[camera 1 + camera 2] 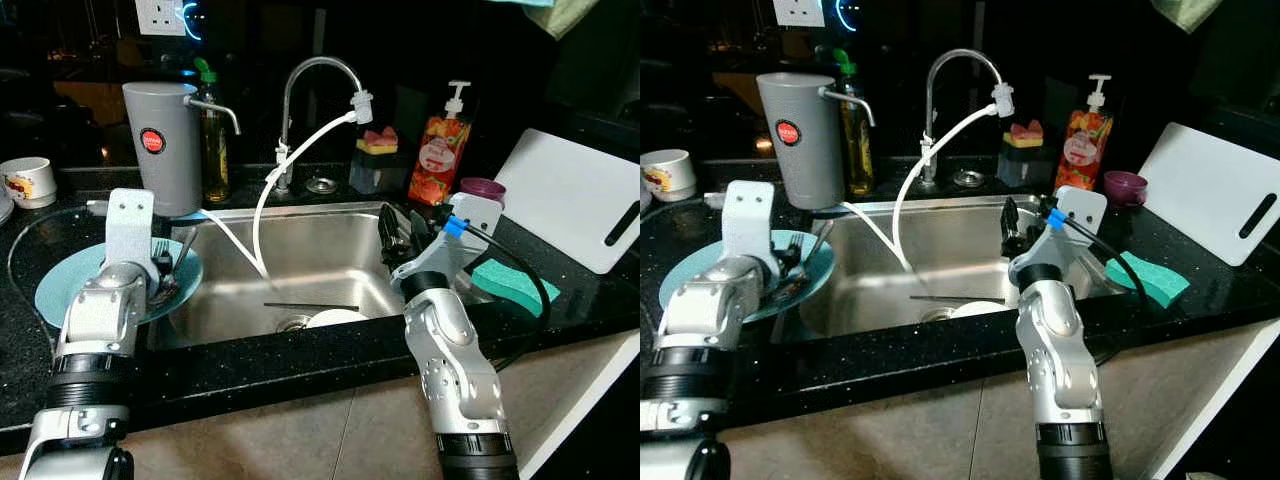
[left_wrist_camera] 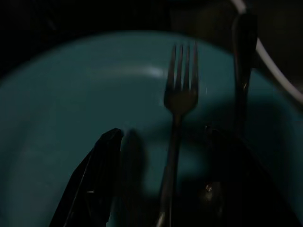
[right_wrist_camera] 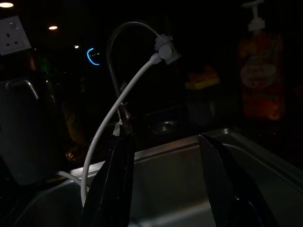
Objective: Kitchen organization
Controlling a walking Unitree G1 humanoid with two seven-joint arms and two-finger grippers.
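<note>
A silver fork [image 2: 177, 101] lies on a teal plate [image 1: 60, 285] between the left gripper's [image 2: 161, 142] spread fingers; the right gripper [image 3: 165, 151] hangs parted, empty, above the sink [image 1: 330, 255].

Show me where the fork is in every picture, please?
Left eye view: the fork lies on the teal plate, left of the sink.
Right eye view: same place, on the plate at the left.
Left wrist view: in the middle, tines pointing away, between the open left pincer's fingers.
Right wrist view: this one faces the tap and sink instead.
Shared landmark: the teal plate.
</note>
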